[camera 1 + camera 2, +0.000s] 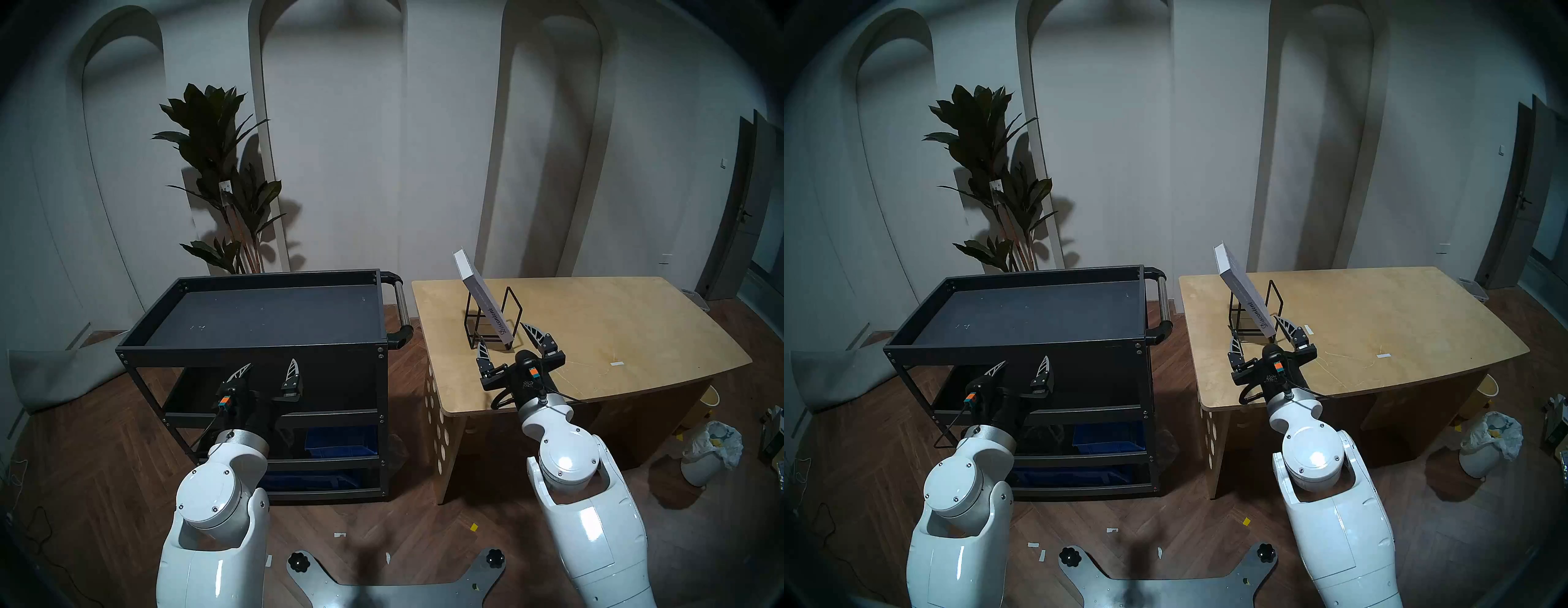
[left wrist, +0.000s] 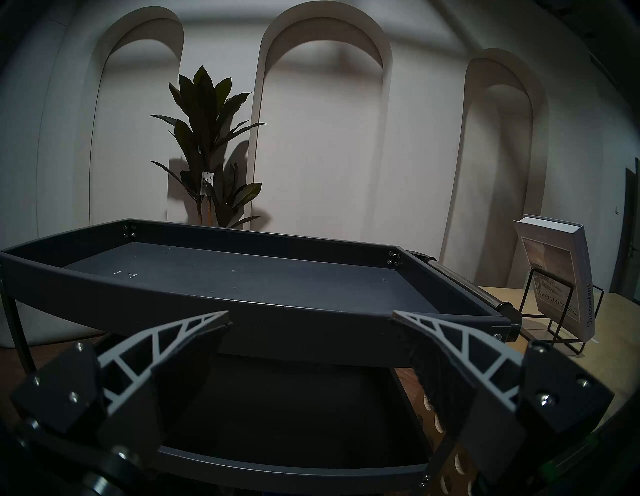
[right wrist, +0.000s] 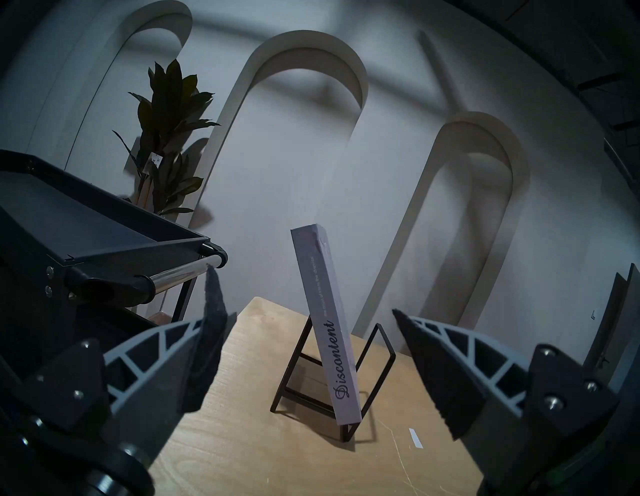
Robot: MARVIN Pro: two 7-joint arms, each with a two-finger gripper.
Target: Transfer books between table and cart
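A pale grey-lavender book (image 1: 481, 297) (image 1: 1244, 297) (image 3: 327, 325) (image 2: 561, 277) stands on end, tilted, in a black wire rack (image 1: 494, 322) (image 3: 332, 377) on the plywood table (image 1: 615, 331) (image 1: 1378, 322). Its spine faces me. My right gripper (image 1: 505, 339) (image 1: 1257, 329) (image 3: 301, 287) is open just in front of the rack, its fingers to either side of the book's near lower end, with nothing held. The black cart (image 1: 263, 318) (image 1: 1030, 314) (image 2: 242, 273) stands to the left, its top tray bare. My left gripper (image 1: 269, 365) (image 1: 1023, 363) (image 2: 310, 313) hangs open before the cart's front rail.
The cart's push handle (image 1: 401, 305) faces the table's left edge across a narrow gap. Blue bins (image 1: 339, 441) sit on the cart's lower shelves. A potted plant (image 1: 220, 178) stands behind the cart. A white bin with a bag (image 1: 708, 450) is on the floor, right.
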